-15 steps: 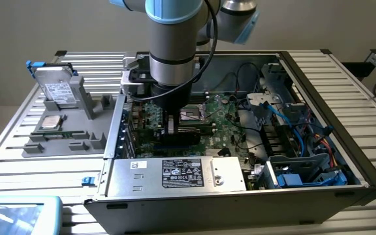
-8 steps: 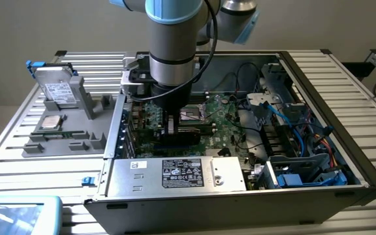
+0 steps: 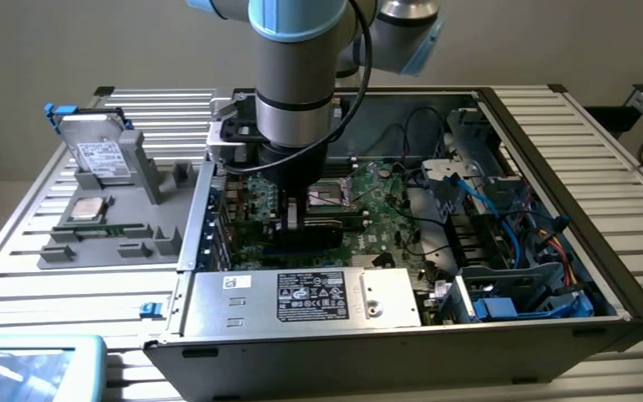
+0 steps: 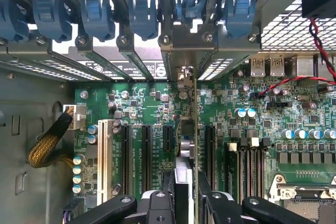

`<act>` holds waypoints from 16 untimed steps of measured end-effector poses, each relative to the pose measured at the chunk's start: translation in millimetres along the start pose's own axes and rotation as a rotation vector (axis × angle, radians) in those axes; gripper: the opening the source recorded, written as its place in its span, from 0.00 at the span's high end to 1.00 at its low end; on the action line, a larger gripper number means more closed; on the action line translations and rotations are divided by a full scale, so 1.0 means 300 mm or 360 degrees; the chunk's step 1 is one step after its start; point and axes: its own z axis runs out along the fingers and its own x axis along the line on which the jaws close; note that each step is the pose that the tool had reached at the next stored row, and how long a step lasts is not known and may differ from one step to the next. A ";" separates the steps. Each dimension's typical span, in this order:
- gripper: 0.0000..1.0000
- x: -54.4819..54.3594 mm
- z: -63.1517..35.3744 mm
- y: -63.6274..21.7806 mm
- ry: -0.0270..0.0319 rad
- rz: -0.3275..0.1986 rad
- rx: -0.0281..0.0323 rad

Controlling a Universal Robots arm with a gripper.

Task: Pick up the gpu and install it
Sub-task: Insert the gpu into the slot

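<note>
My gripper (image 3: pixel 295 216) reaches down into the open computer case (image 3: pixel 589 251), over the green motherboard (image 3: pixel 383 219). It is shut on the gpu (image 3: pixel 305 234), which stands on edge, dark and low between the fingers. In the wrist view the gpu (image 4: pixel 195 129) shows edge-on as a thin line. It runs from the gripper (image 4: pixel 185 203) toward the metal rear bracket openings (image 4: pixel 184 51), and lies along the board between two black expansion slots (image 4: pixel 167 148). Whether the card is seated in a slot I cannot tell.
The silver power supply (image 3: pixel 299 297) sits close in front of the gripper. Blue cables and drive bays (image 3: pixel 511 243) fill the case on the exterior view's right. A grey fixture tray (image 3: pixel 110 243) on the exterior view's left holds a hard drive (image 3: pixel 100 155) and a processor (image 3: pixel 84 209). Blue slot latches (image 4: pixel 136 14) line the rear.
</note>
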 end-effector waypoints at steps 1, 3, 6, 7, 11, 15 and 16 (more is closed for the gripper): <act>0.72 0.000 0.000 0.000 0.00000 0.0000 0.00000; 0.72 0.000 0.000 0.000 0.00000 0.0000 0.00000; 0.72 0.000 0.001 0.000 0.00000 0.0000 0.00000; 0.72 0.000 0.001 0.000 0.00000 0.0000 0.00000; 0.72 0.000 0.001 0.000 -0.00001 0.0000 0.00000; 0.72 0.000 0.001 0.000 0.00001 0.0000 0.00007; 0.72 0.000 0.001 0.000 0.00001 0.0000 0.00008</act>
